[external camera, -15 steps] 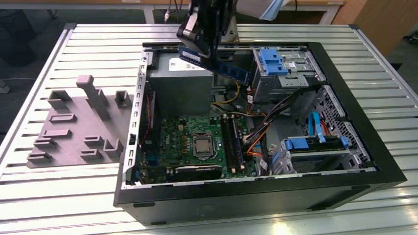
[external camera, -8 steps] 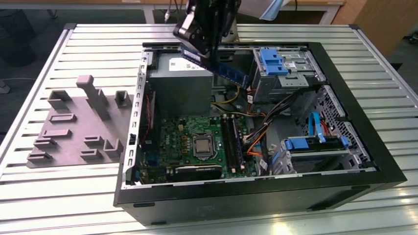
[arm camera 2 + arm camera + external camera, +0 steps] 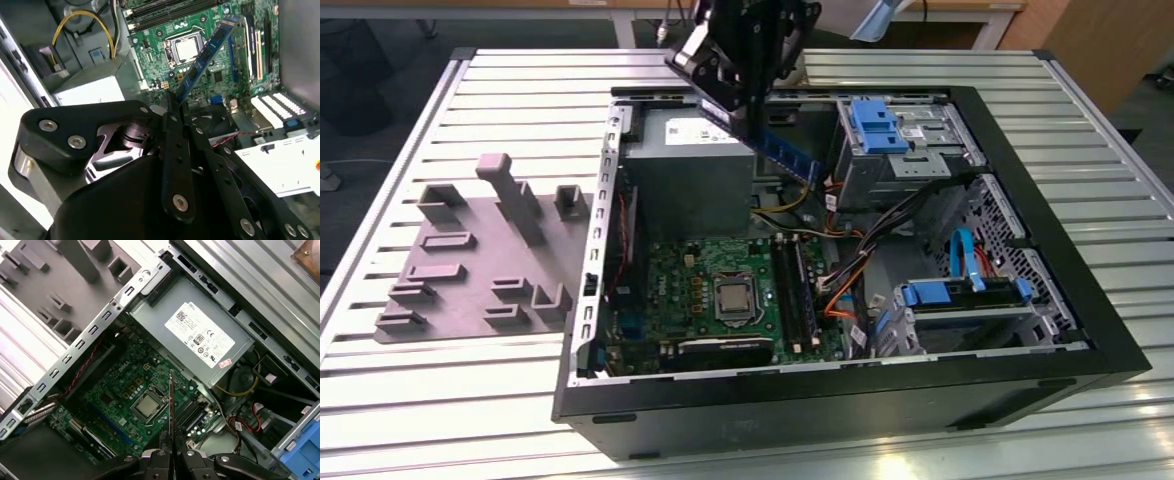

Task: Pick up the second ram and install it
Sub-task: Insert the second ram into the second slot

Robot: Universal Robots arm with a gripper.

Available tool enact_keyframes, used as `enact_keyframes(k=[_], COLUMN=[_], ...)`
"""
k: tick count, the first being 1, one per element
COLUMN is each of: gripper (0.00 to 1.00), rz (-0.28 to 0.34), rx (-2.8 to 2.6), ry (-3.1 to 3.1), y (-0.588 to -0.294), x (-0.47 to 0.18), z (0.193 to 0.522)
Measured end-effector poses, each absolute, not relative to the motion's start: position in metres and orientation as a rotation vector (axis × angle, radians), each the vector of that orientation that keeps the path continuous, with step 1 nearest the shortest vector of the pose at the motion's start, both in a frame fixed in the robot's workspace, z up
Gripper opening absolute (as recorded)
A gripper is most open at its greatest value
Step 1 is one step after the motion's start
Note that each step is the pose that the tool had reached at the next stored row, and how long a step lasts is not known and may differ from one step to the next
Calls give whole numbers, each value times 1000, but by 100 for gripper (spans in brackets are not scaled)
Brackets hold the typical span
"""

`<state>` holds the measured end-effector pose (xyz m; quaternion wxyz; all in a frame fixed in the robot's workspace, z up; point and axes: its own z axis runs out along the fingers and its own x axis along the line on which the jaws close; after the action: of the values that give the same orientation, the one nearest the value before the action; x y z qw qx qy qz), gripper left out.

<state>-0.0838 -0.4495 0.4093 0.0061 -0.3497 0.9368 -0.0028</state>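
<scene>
the ram [image 3: 207, 52] was clamped near its middle between the gripper's [image 3: 172, 107] closed fingers, one end slanting out over the motherboard [image 3: 220, 75]. in the first wrist view the ram [image 3: 171, 412] showed edge-on, rising from the gripper [image 3: 171, 456] toward 12 o'clock, just beside the silver chip [image 3: 146, 406]. in the exterior view the ram [image 3: 783, 155] hung above the open case [image 3: 854, 395], beside the grey power supply [image 3: 687, 185], with the tray [image 3: 480, 265] at 9 o'clock of the case.
</scene>
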Motion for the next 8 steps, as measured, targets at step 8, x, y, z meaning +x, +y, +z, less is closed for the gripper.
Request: enact_keyframes(k=[8], gripper=[14], rz=[-11], rx=[-905], ry=[2996], y=[-450], x=[-84], z=[409])
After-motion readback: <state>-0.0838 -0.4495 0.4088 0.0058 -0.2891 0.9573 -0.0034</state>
